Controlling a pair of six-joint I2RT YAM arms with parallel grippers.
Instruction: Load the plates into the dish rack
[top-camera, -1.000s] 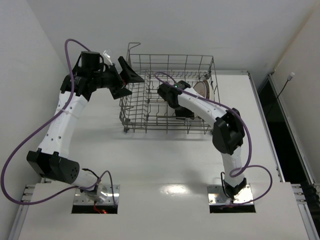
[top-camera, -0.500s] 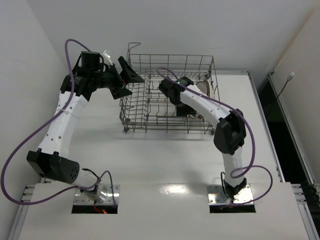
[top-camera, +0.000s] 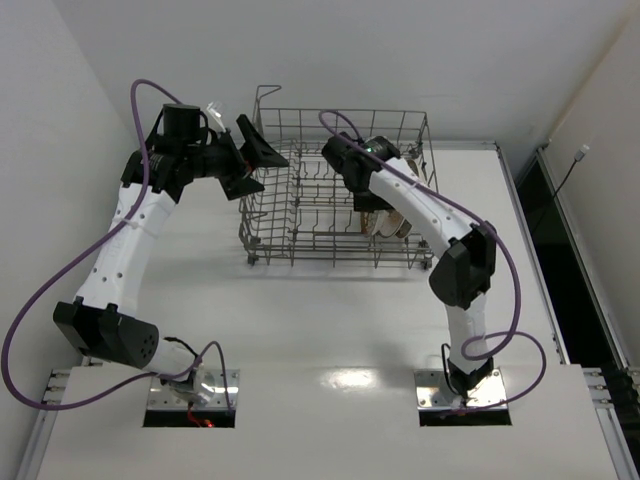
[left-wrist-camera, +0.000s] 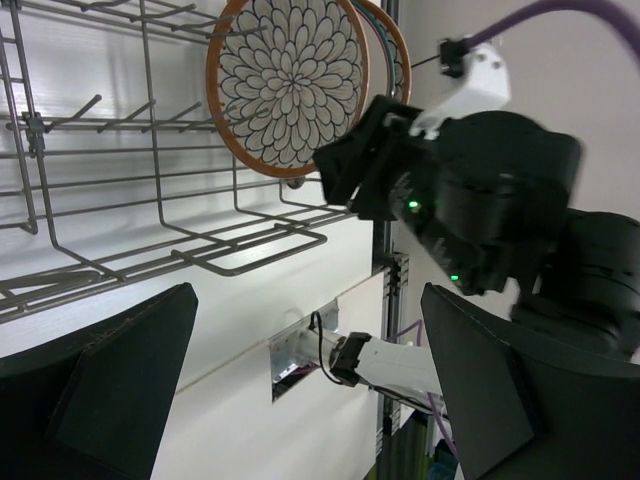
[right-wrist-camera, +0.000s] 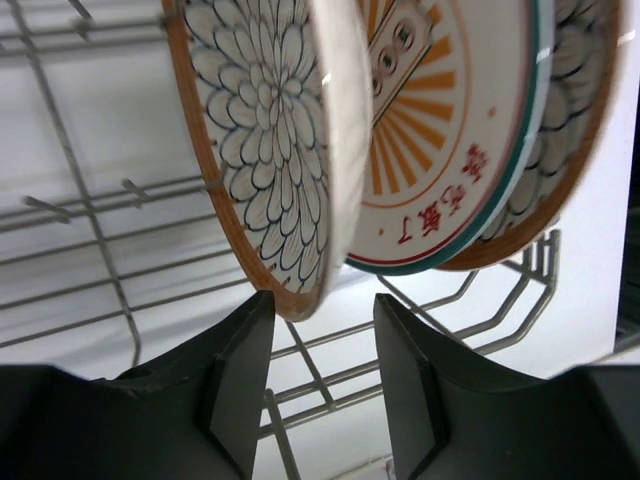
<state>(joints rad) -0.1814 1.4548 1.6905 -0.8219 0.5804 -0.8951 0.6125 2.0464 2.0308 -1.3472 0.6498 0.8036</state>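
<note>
Drawn up and toward the far side of the dish rack (top-camera: 330, 111) compared with a second ago: right gripper (right-wrist-camera: 325, 330), parted slightly wider than then, clasping nothing, just below the rim of the nearest plate (right-wrist-camera: 260, 130). Reads as a release of the last of three, so loading looks done, pending a clean retreat. Standing on edge at the right end of the dish rack, close together: the plates (top-camera: 385, 222). White, round, shallow; petal lattice with orange-brown rim on the nearest, orange sunburst with dark rim and red characters on the middle plate (right-wrist-camera: 430, 140), lattice again on the furthest plate (right-wrist-camera: 575, 110). At the left end of the dish rack, unmoved: left gripper (left-wrist-camera: 308, 330), spread wide, empty
</note>
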